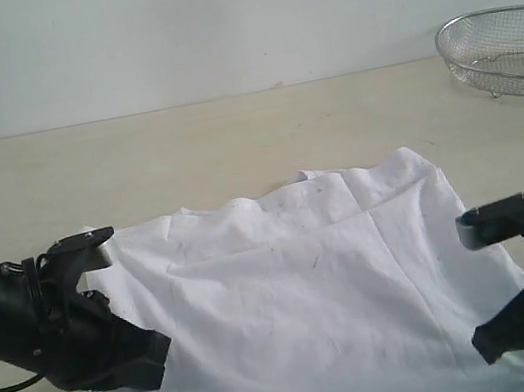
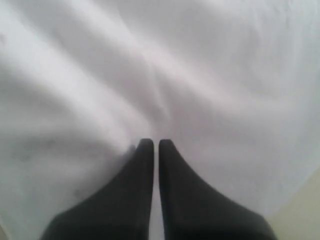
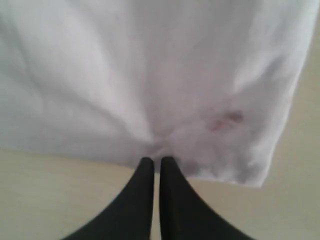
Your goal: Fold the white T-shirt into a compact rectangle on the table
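The white T-shirt (image 1: 299, 291) lies spread and wrinkled on the pale table (image 1: 183, 149), plain side up. My left gripper (image 1: 155, 361) sits at the shirt's left edge. In the left wrist view its fingers (image 2: 156, 142) are shut, with cloth (image 2: 200, 75) creases running into the tips. My right gripper (image 1: 485, 343) is at the shirt's right edge near the front. Its fingers (image 3: 156, 160) are shut just above a puckered bit of the shirt's border (image 3: 165, 140). A faint reddish mark (image 3: 225, 120) shows through the cloth there.
A silver wire-mesh basket (image 1: 511, 51) stands at the back right, apart from the shirt. Bare tabletop (image 3: 60, 195) lies behind and beside the shirt. A wall rises behind the table's far edge.
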You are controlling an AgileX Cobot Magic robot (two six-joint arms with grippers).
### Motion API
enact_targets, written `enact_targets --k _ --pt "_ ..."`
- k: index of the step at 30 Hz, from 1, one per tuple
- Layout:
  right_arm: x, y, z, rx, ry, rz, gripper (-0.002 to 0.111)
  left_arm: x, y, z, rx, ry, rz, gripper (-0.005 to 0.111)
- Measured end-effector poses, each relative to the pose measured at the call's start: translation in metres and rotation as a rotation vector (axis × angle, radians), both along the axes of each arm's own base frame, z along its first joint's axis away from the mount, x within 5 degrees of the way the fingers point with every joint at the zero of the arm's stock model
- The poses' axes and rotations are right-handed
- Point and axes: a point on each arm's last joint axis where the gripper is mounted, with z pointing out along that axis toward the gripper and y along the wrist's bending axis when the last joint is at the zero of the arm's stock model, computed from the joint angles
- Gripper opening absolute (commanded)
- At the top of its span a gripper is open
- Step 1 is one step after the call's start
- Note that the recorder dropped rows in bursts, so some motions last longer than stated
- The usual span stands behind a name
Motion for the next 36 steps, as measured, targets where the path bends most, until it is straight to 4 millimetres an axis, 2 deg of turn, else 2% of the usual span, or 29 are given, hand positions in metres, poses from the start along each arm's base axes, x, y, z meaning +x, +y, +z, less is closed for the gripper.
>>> enact_targets --k 7,10,13,17,21,24,28,36 --pt "0.005 -0.006 0.062 -0.009 -0.433 -0.024 0.000 0.017 -0.002 0.014 0.003 -0.114 0.031 0.005" --pt "0.005 -0.012 0.076 -0.050 -0.537 -0.060 0.000 0.033 -0.004 0.025 -0.004 -0.202 0.047 0.005" --pt "0.010 -0.012 0.082 -0.058 -0.566 -0.065 0.000 0.052 -0.011 0.043 -0.043 -0.296 0.051 0.005" --pt "0.016 -0.009 0.071 -0.040 -0.517 -0.056 0.000 0.081 -0.025 0.068 -0.128 -0.401 0.036 0.005" --pt "0.021 -0.002 0.052 0.016 -0.430 -0.043 0.000 0.110 -0.041 0.069 -0.203 -0.398 -0.018 0.005" --pt "0.024 0.003 0.039 0.052 -0.369 -0.027 0.000 0.131 -0.054 0.062 -0.252 -0.369 -0.067 0.005" --pt "0.027 0.006 0.025 0.077 -0.315 -0.020 0.000 0.153 -0.071 0.043 -0.304 -0.309 -0.134 0.005" --pt "0.030 0.007 0.004 0.070 -0.232 -0.018 0.000 0.163 -0.116 0.011 -0.281 -0.237 -0.310 0.005"
